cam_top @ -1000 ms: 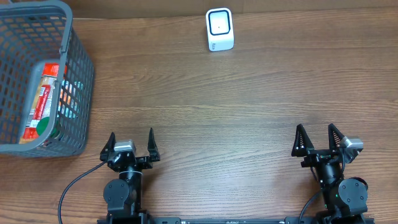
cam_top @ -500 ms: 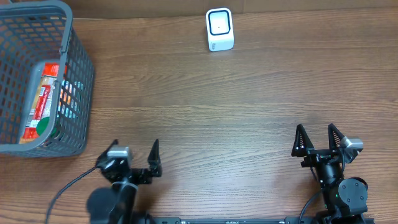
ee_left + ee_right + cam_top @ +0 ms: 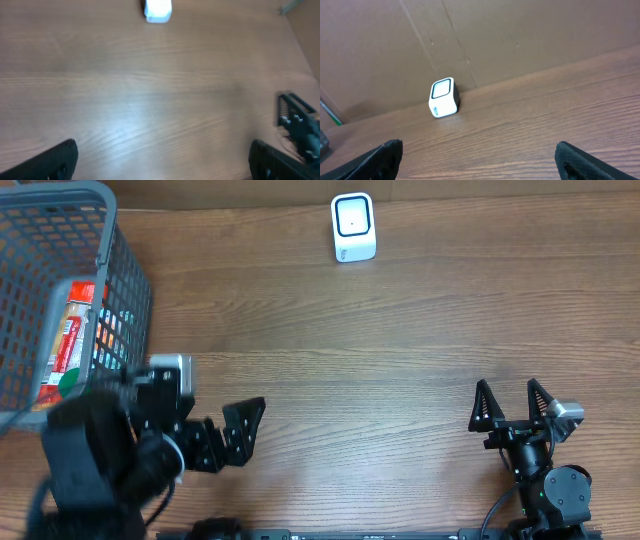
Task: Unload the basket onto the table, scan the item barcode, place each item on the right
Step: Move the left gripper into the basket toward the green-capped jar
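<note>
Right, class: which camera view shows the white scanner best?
The right wrist view: the white scanner is sharp, whole, its face and side showing. Overhead shows it small, from above; the left wrist shows it blurred and cropped.

Left hand [image 3: 164, 145] open, seemingly high; right hand [image 3: 508, 395] open.

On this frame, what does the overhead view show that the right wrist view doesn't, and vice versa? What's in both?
Only overhead: the grey plastic mesh basket holding red-labelled packaged goods, and the open left gripper near it. Only right wrist: more than a strip of the brown panelled wall behind the table. Both: the small white box-shaped barcode scanner, the brown wooden table and the open right gripper.
</note>
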